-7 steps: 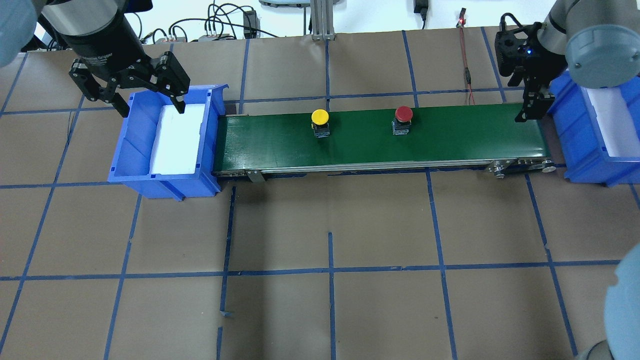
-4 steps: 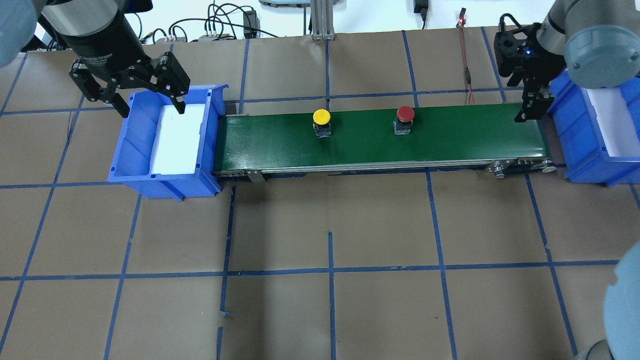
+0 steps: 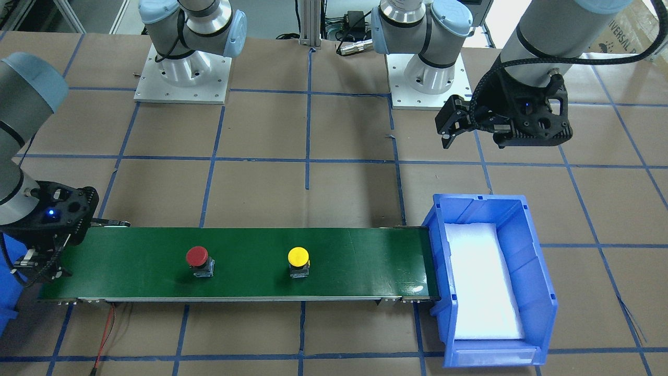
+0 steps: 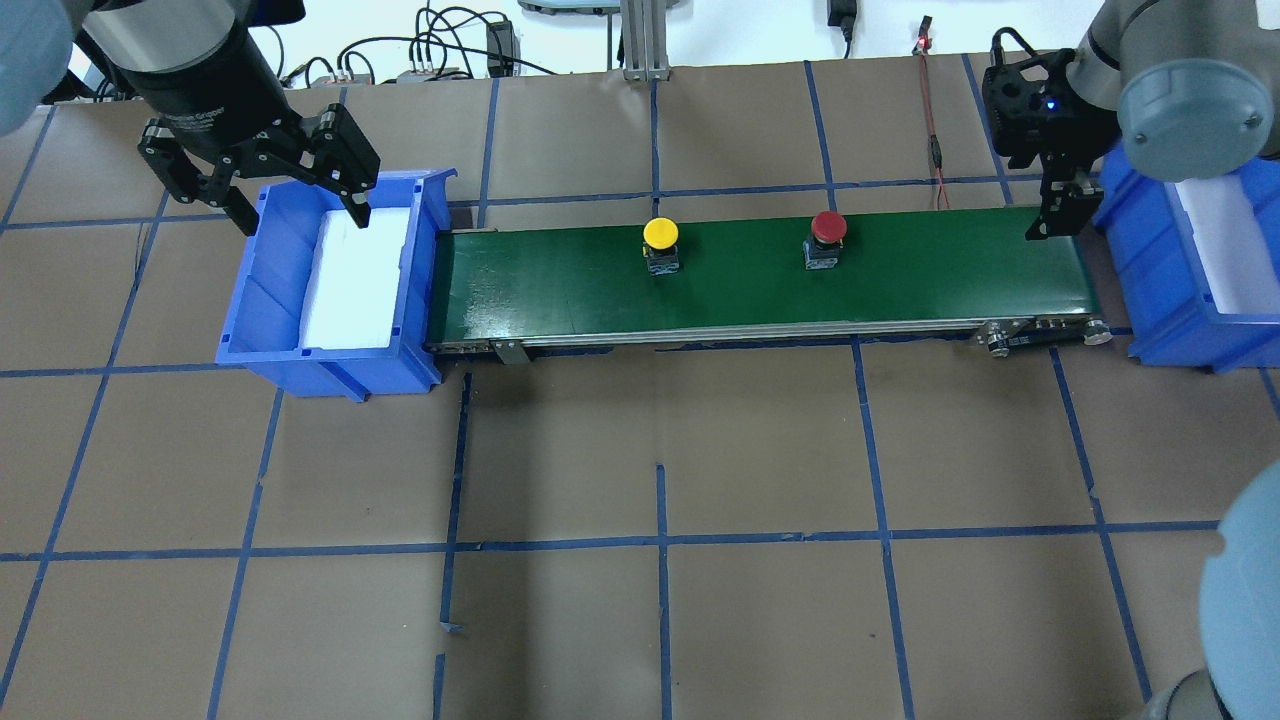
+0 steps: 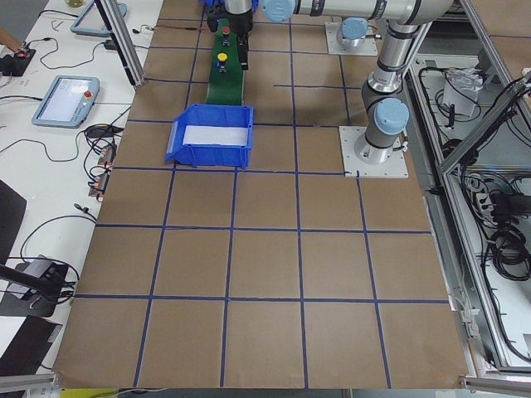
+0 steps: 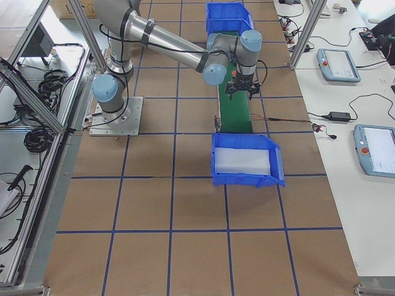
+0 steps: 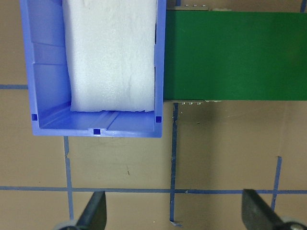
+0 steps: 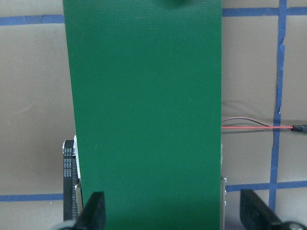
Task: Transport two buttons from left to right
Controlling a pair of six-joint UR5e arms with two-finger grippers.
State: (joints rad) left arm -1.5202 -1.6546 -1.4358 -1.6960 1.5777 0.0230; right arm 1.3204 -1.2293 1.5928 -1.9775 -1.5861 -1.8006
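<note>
On the green belt [image 4: 760,290], toward its far edge, stand the yellow button [image 4: 660,235] near mid-length and the red button [image 4: 828,228] rightward. The left gripper [image 4: 300,215] hangs spread wide past the belt's left end. The right gripper [image 8: 175,211] gapes above the belt's right end.

Red button [image 4: 828,228], yellow button [image 4: 660,234], green belt [image 4: 760,285], blue bin [image 4: 262,295], blue-gridded brown table [image 4: 760,450]

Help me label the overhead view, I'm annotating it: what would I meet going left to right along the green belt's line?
left blue bin → yellow button → red button → right claw → right blue bin
</note>
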